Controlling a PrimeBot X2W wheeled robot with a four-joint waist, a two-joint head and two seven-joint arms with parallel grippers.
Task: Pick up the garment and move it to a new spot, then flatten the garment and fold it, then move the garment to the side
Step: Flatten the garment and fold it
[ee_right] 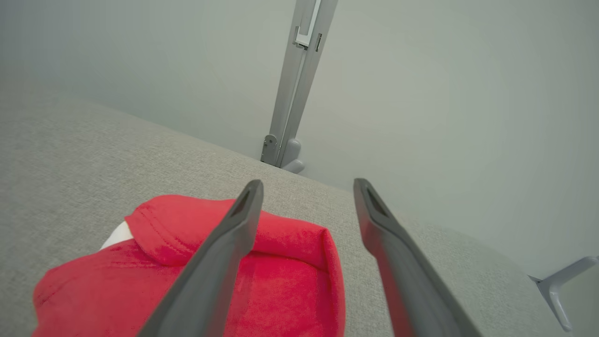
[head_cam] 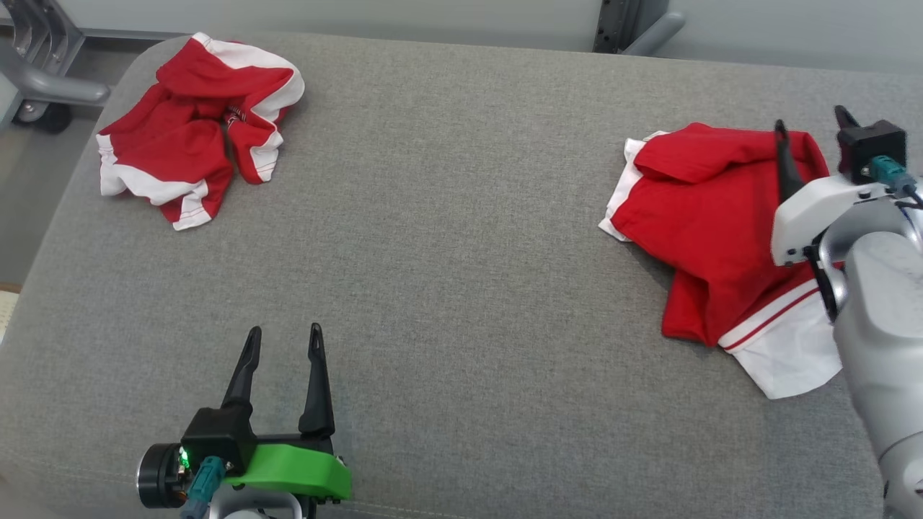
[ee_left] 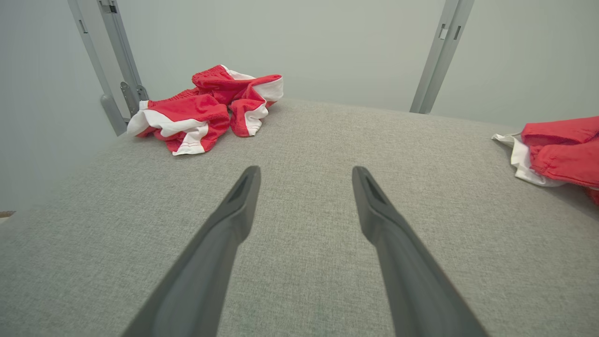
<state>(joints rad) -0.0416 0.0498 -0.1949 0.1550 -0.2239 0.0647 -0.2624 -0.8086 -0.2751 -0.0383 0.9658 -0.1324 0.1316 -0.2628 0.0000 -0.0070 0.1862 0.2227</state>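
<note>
A folded red garment with white trim (head_cam: 714, 238) lies at the right side of the grey cloth-covered table (head_cam: 461, 252). My right gripper (head_cam: 809, 117) hovers over its far right part, open, with nothing between the fingers. In the right wrist view the right gripper (ee_right: 309, 182) stands spread above the garment's red fold (ee_right: 281, 276). A second, crumpled red and white garment (head_cam: 198, 130) lies at the far left corner. My left gripper (head_cam: 284, 329) hovers open near the front edge, apart from both. In the left wrist view the left gripper (ee_left: 306, 171) points between the crumpled garment (ee_left: 210, 110) and the folded garment (ee_left: 561, 150).
Grey metal frame posts (head_cam: 627, 25) stand behind the table's far edge, one post (ee_right: 299, 84) right beyond my right gripper. A frame with a wheel (head_cam: 43, 101) is off the table's far left corner. Bare grey cloth stretches between the two garments.
</note>
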